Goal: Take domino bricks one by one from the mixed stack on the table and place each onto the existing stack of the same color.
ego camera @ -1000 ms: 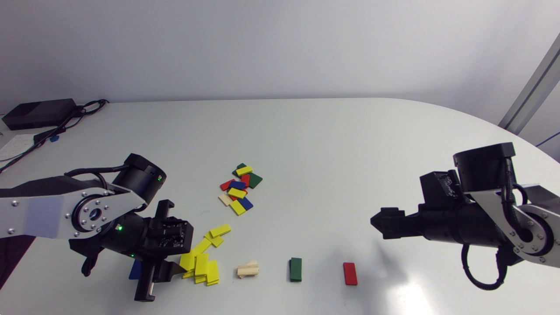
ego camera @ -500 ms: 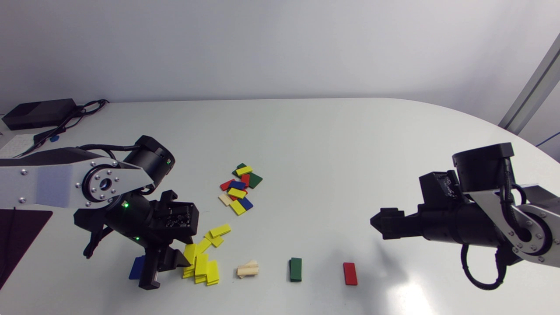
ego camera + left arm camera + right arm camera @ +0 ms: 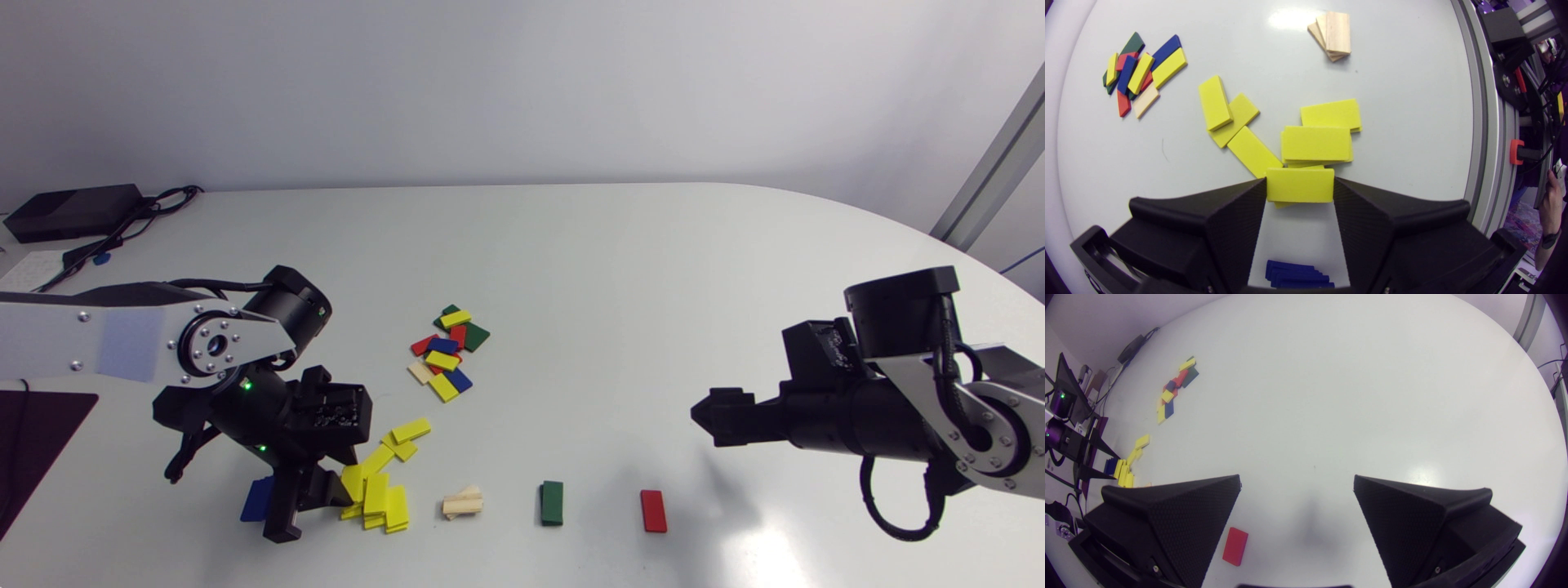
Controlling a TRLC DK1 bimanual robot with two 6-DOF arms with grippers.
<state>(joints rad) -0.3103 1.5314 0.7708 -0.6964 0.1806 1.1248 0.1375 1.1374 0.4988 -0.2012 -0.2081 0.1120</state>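
My left gripper (image 3: 341, 492) (image 3: 1299, 192) is shut on a yellow brick (image 3: 353, 482) (image 3: 1299, 185), held flat by its short ends just above the near edge of the untidy yellow pile (image 3: 385, 505) (image 3: 1316, 143). More yellow bricks (image 3: 400, 437) (image 3: 1229, 112) lie loose behind the pile. The mixed stack (image 3: 447, 351) (image 3: 1141, 71) (image 3: 1173, 386) sits mid-table, beyond the left gripper. Under the left gripper lies the blue stack (image 3: 257, 500) (image 3: 1298, 274). My right gripper (image 3: 702, 416) (image 3: 1296, 482) hovers open and empty at the right, above a red brick (image 3: 653, 510) (image 3: 1235, 546).
Along the front row stand a wooden stack (image 3: 463, 502) (image 3: 1333, 34) and a green brick (image 3: 552, 502), between the yellow pile and the red brick. A black box with cables (image 3: 73, 211) lies at the back left corner.
My left arm has shifted right and back, and its wrist has turned, carrying the yellow brick over the yellow pile's edge. The right arm has stayed still.
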